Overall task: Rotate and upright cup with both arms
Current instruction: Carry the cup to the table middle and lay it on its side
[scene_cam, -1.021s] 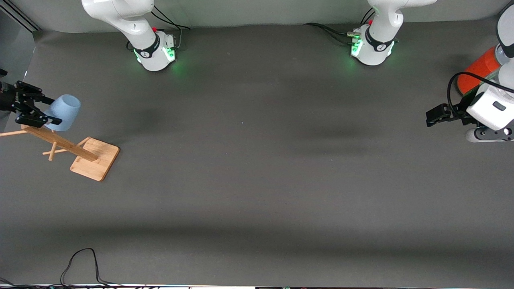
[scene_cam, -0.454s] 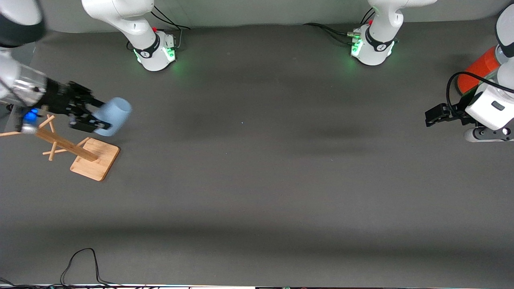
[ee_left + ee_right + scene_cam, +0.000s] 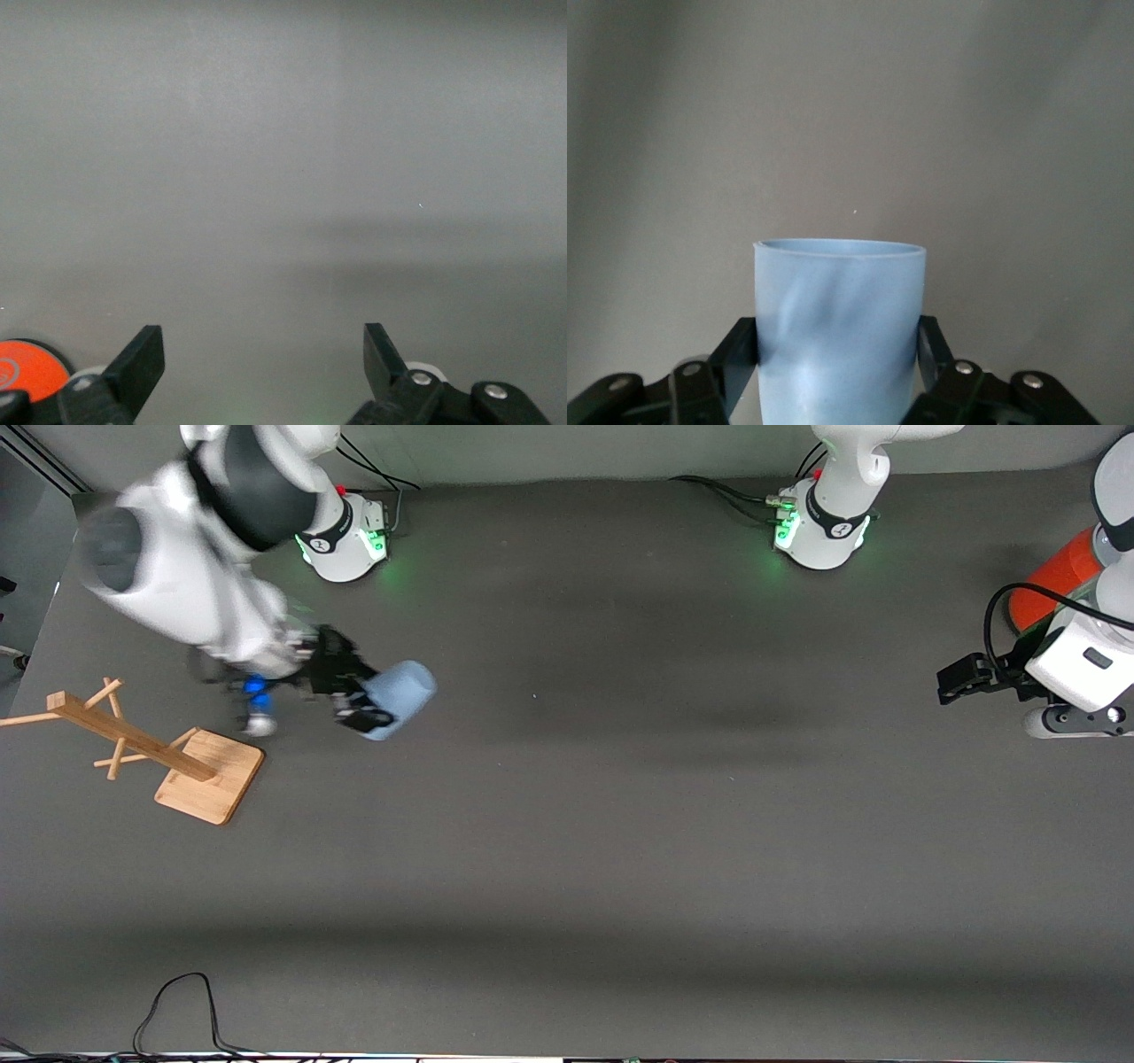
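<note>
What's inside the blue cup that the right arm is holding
Nothing can be confirmed. The cup is clamped sideways in the right gripper over bare table. The right wrist view shows only its outer wall and rim edge; the front view shows only its outer wall, so the interior is hidden.

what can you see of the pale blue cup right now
The small pale-blue handleless cup looks smooth, matte and firm-walled: its sides stay straight where the right hand is shut on it, one black finger on each side. It is held off the dark grey table, lying sideways, its far end pointing toward the left arm's end. Nothing else touches it.
</note>
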{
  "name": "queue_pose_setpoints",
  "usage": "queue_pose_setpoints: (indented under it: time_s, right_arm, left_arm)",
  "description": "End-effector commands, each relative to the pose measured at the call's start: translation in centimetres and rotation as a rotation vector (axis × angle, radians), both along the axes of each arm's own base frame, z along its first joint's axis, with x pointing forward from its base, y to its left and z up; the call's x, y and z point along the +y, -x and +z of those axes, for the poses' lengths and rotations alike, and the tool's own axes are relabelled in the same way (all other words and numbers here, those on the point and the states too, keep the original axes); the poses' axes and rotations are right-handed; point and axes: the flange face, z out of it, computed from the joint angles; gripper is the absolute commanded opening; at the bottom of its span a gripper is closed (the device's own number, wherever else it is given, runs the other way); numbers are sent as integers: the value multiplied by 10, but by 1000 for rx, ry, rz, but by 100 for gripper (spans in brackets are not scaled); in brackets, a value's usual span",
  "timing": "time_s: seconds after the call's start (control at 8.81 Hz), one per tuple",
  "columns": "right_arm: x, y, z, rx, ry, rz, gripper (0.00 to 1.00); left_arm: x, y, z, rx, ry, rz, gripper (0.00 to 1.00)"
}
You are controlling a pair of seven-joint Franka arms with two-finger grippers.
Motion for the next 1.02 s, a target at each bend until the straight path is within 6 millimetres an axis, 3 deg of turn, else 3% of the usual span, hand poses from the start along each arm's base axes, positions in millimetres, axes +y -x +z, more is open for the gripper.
queue_pose_setpoints:
  time_s: [0.0, 0.34, 0.57, 0.79, 0.91]
  right_arm:
    - [80, 4, -34, -14, 34, -52, 52]
    - [170, 34, -130, -13, 118, -161, 52]
    - [205, 53, -202, -10, 186, -255, 52]
    - [234, 74, -249, -22, 220, -280, 57]
    - [243, 84, -264, -44, 236, -280, 64]
  left_arm:
    - [-1, 8, 8, -5, -11, -9, 100]
    - [-1, 8, 7, -2, -11, -9, 100]
    - [-1, 8, 8, -1, -12, -9, 100]
    - [-5, 8, 9, -2, -11, -15, 100]
    - [-6, 8, 10, -4, -11, -17, 100]
